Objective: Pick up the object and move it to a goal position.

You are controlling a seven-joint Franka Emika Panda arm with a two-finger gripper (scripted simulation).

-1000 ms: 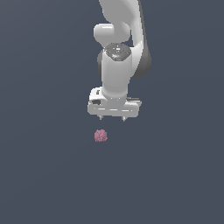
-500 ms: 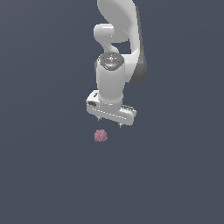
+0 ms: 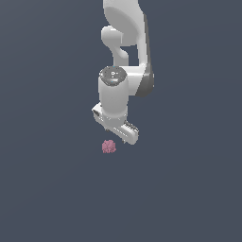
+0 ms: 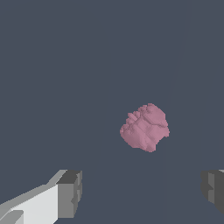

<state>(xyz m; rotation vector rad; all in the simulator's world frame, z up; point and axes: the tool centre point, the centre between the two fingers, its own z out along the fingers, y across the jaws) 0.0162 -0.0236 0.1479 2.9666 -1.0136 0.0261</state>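
Note:
The object, a small pink bumpy lump like a raspberry [image 3: 108,146], lies on the dark grey floor. It also shows in the wrist view [image 4: 145,127], beyond the gap between my fingers. My white gripper [image 3: 122,137] hangs just above the lump and slightly to the exterior view's right of it. It is open and empty. In the wrist view its two dark finger pads [image 4: 70,193] stand wide apart, and neither touches the lump.
The white arm [image 3: 125,42] rises behind the gripper toward the top of the exterior view. Plain dark grey floor [image 3: 47,189] lies all around.
The gripper has come down toward the lump and turned about its vertical axis. The lump has not moved.

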